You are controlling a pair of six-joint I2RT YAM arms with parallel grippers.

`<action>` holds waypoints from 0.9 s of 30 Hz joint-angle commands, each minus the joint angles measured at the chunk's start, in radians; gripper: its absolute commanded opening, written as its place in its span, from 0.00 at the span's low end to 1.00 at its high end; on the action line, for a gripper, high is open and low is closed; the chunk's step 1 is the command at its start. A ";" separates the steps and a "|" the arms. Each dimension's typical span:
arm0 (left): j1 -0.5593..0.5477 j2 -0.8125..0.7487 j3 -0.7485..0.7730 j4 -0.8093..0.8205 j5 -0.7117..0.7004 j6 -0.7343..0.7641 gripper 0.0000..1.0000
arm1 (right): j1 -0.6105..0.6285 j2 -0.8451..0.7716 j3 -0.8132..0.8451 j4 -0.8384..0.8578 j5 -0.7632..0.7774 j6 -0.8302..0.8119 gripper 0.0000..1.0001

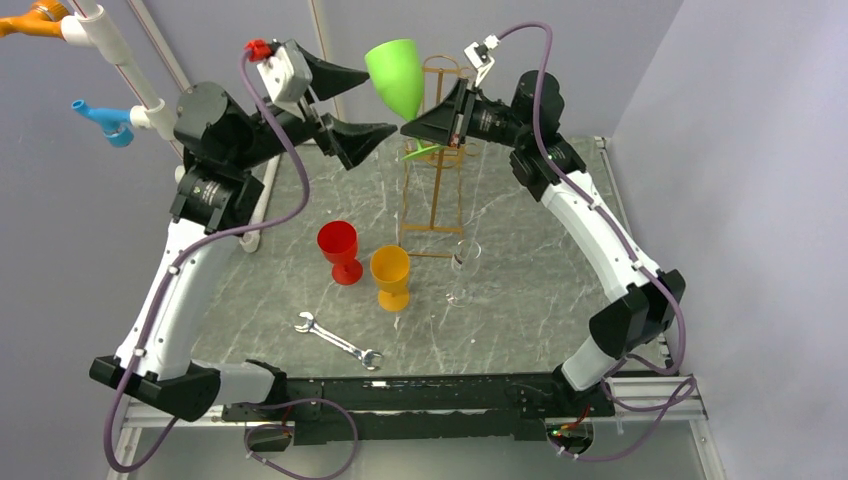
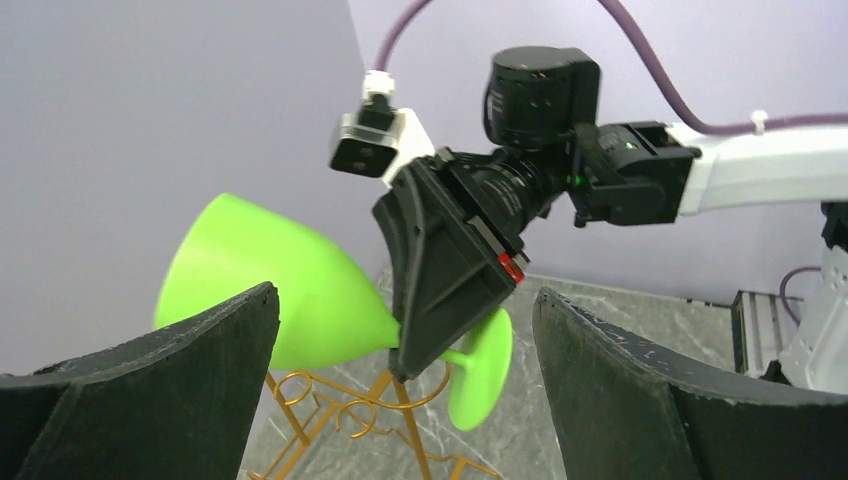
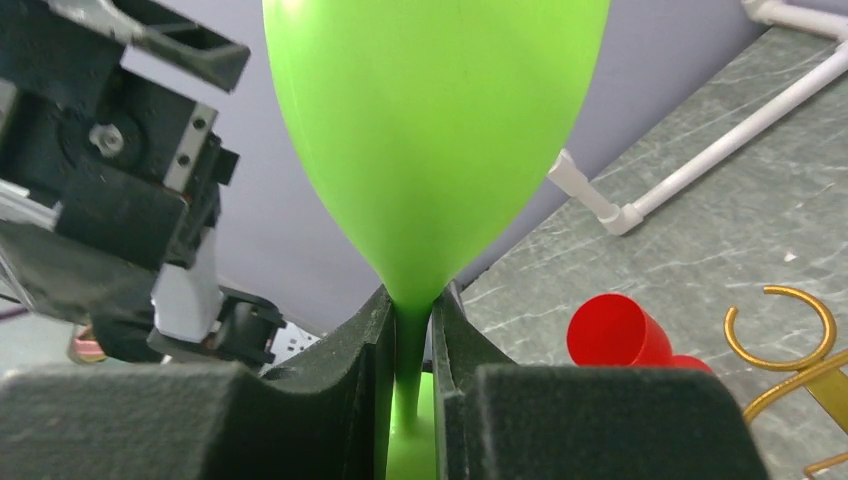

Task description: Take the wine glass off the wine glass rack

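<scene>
A bright green wine glass (image 1: 398, 75) (image 2: 270, 285) (image 3: 430, 130) is tilted beside the top of the gold wire wine glass rack (image 1: 432, 190) (image 2: 330, 410), its bowl up and to the left. My right gripper (image 1: 432, 122) (image 3: 410, 310) is shut on its thin stem, just below the bowl. The stem passes just above one of the rack's ring loops (image 2: 470, 385), and the foot (image 2: 480, 370) hangs next to it. My left gripper (image 1: 378, 100) (image 2: 405, 300) stands wide open to the left of the bowl and holds nothing.
A red glass (image 1: 338, 250) (image 3: 610, 330), an orange glass (image 1: 390, 277) and a clear glass (image 1: 462, 270) stand in front of the rack. A wrench (image 1: 338, 340) lies nearer the arm bases. A white pipe frame (image 1: 110, 50) rises at the far left.
</scene>
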 commanded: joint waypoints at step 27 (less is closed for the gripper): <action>0.186 0.136 0.436 -0.431 -0.061 -0.513 0.69 | 0.138 -0.305 -0.413 0.240 0.132 -0.690 0.00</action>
